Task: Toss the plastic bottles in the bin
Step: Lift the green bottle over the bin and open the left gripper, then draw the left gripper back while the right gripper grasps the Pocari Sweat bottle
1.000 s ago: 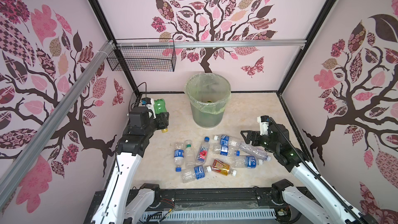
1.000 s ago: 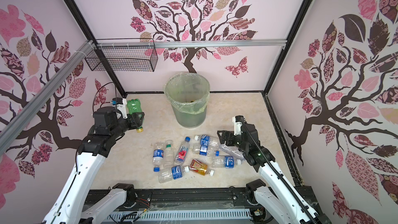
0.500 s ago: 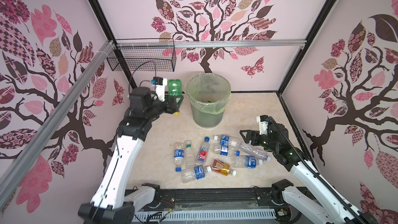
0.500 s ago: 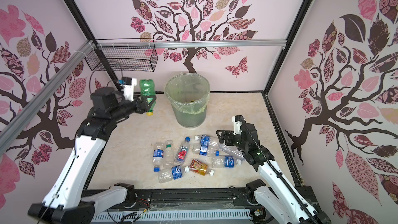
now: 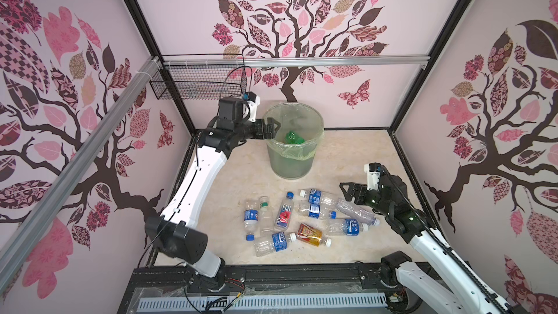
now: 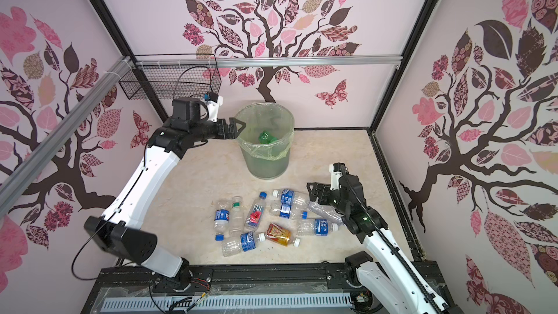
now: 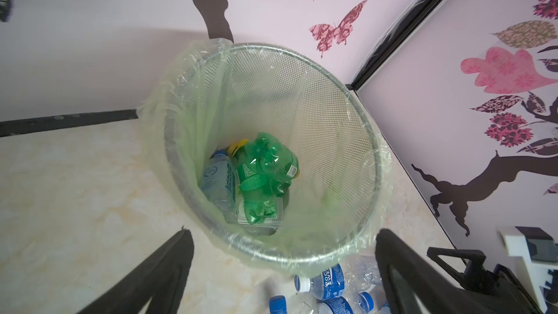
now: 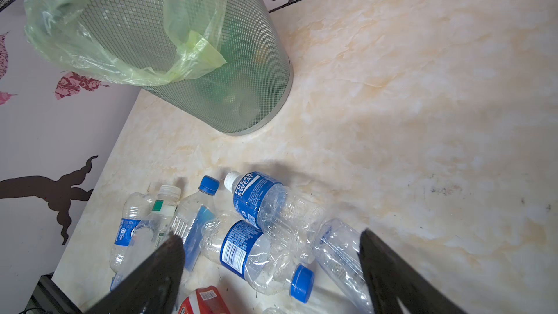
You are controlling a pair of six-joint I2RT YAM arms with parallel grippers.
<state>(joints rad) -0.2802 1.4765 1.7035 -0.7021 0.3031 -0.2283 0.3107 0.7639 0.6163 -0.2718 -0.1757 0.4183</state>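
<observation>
Mid-frame at the bin (image 5: 292, 165), left gripper (image 5: 275, 128) is wide open and empty, green bottle (image 5: 293, 138) inside, while lower right the right gripper (image 5: 344, 191) gapes empty over clear bottles (image 5: 347, 226).

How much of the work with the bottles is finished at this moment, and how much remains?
Done: green bottles and a clear bottle lie inside the bin. In hand: nothing. The left gripper is open and empty at the bin's rim, and the right gripper is open above the pile. Left: nine loose bottles lie on the table in front of the bin.
</observation>
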